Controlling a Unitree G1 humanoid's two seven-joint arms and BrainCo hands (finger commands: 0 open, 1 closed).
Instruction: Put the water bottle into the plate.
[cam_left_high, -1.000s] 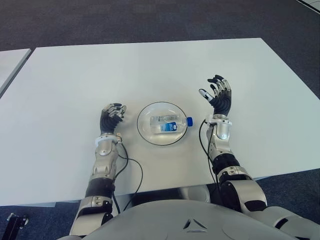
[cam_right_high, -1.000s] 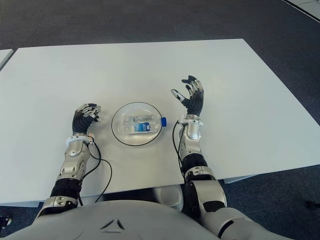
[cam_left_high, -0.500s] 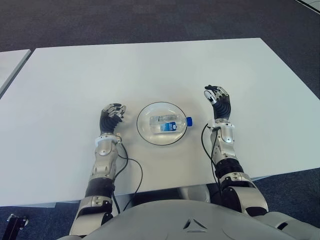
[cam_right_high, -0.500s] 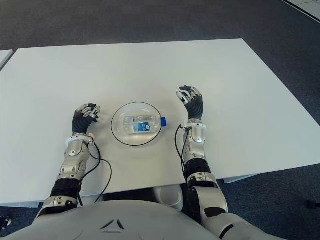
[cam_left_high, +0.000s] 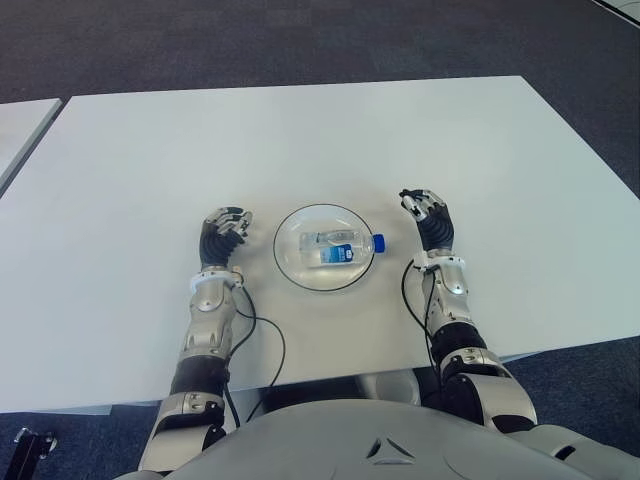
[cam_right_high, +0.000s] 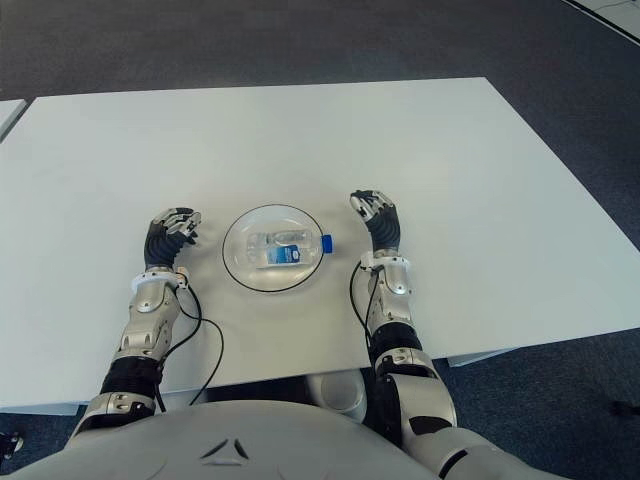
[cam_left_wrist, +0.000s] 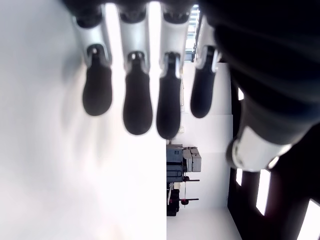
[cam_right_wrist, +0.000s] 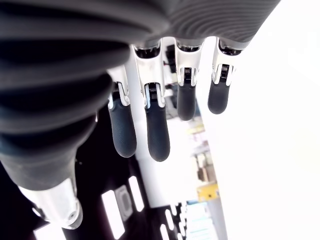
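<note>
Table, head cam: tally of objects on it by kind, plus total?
water bottle: 1, lying on its side in the plate
plate: 1, on the table
Total: 2 objects
Both empty: left hand left of the plate, right hand right of it.

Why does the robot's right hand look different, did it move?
Yes. The right hand came down and back toward the robot, now lower beside the plate, empty.

Tabletop (cam_left_high: 300, 140) matt white, smooth. Plate (cam_left_high: 290, 262) clear, glossy. Water bottle (cam_left_high: 335, 247) on plate: clear plastic, glossy blue cap.
</note>
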